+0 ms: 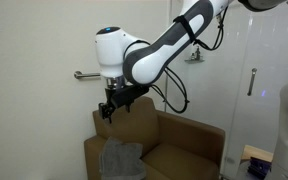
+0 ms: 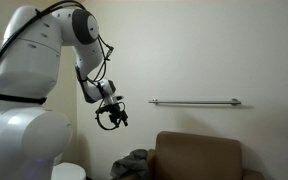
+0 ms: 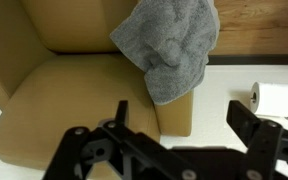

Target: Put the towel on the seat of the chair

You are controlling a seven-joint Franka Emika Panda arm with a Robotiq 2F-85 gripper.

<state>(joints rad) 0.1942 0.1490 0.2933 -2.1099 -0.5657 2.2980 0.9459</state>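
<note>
Wrist view: towel [image 3: 169, 45] lies draped over the arm of the chair [image 3: 74, 100], beside its seat. Soft, light and limp, I judge; pinch a bunched fold on top. Gripper [image 3: 177, 112] hangs above the chair, jaws wide, empty.

Stretching white arm [image 1: 174, 40] in from upper frame edge, bending at elbow, last link dropping near vertical. Holding black gripper [image 1: 112, 106] in mid-air, pointing downward. Spreading fingers [image 3: 246, 120] wide apart in wrist view, jaws gaping, gripping nothing. Tilting gripper slightly off vertical in both exterior views.
</note>
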